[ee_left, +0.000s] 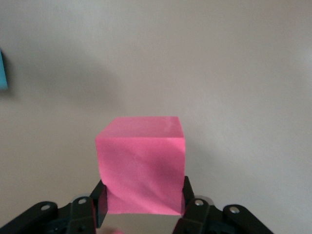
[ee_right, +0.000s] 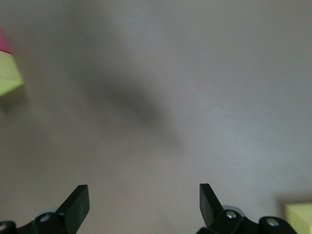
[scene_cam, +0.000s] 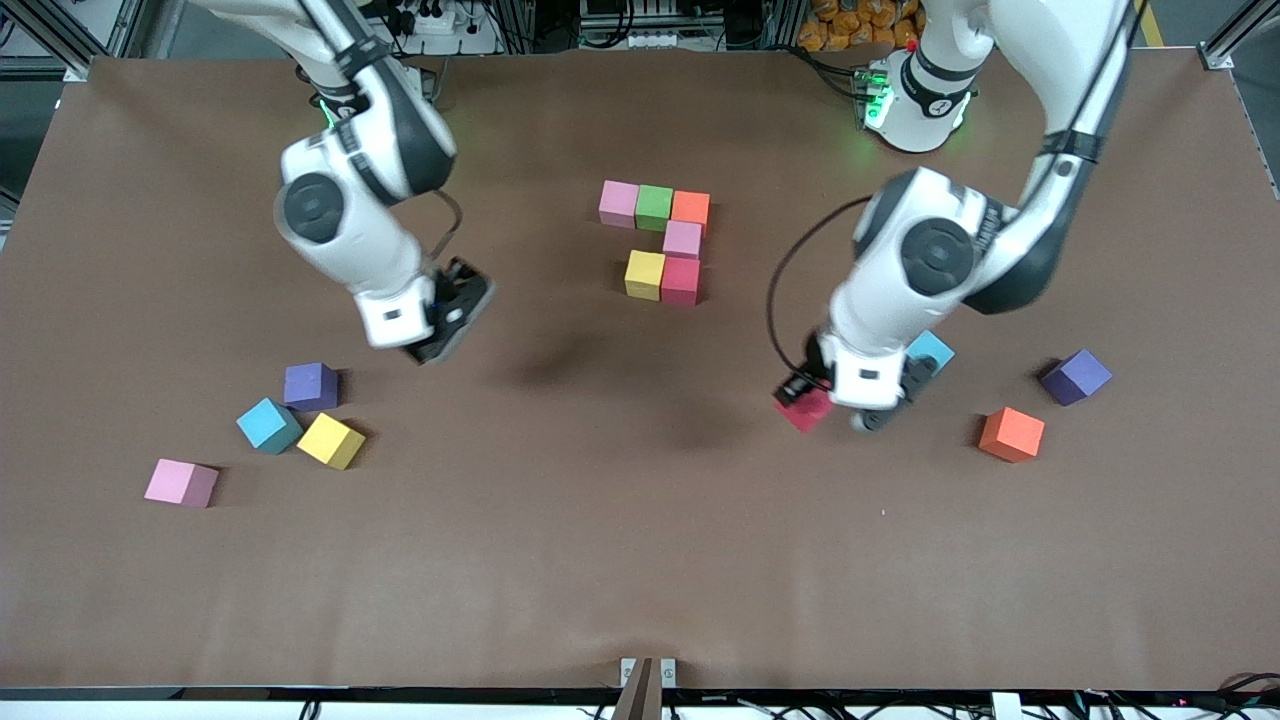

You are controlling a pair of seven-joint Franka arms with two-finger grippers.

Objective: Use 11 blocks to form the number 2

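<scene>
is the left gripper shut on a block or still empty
Shut on a block. The left gripper has its fingers pressed against both sides of the red block, which also shows beside it in the front view.

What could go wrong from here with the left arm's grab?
1. The left gripper is shut on the red block low on its sides, so it may twist or slip in transit.
2. The sky-blue block sits on the table well below that wrist, too low to get nudged.
3. The right gripper is moving, open, over bare table.

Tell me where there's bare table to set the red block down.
Bare table borders the yellow block on the front-camera side, up to the table's edge. Crowded: loose cubes below the left gripper, holding the red block, and near the purple cube.
</scene>
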